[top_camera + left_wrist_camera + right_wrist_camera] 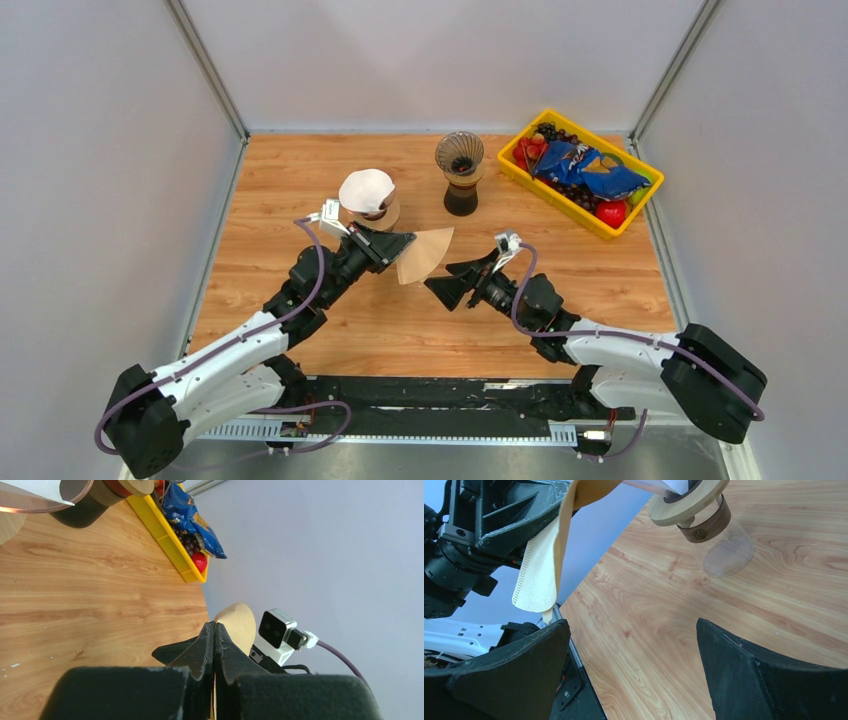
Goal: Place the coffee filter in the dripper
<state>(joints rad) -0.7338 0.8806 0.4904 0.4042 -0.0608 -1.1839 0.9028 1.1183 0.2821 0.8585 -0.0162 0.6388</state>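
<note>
At the near edge the two arms are seen reaching inward over the wooden surface (pixel 560 275) until their tips nearly meet at its middle. The left tool (pixel 400 243) is shut tight on the filter (pixel 425 255), a tan paper cone pinched at one edge between the closed fingers (pixel 206 645). The filter is held above the surface, fanning out from the tool towards the right arm; in the left wrist view its rounded edge (pixel 240 622) is seen just past the fingertips. The right tool (pixel 452 280) is spread wide and grips nothing. It is pointed at the filter, whose lower corner (pixel 541 575) hangs just beside one of its fingers (pixel 524 665); whether the two touch cannot be told.

Just behind the left tool a glass vessel (pixel 372 205) with a wooden collar is stood, with white paper seated in its top. Farther back and to the right, well apart from the filter, the dripper (pixel 460 153) is set upright on a dark base (pixel 461 198); it is a ribbed glass cone. At the far right corner a yellow bin (pixel 550 203) is placed at an angle, filled with a blue bag (pixel 585 170), a red fruit (pixel 611 212) and dark grapes (pixel 575 192).
</note>
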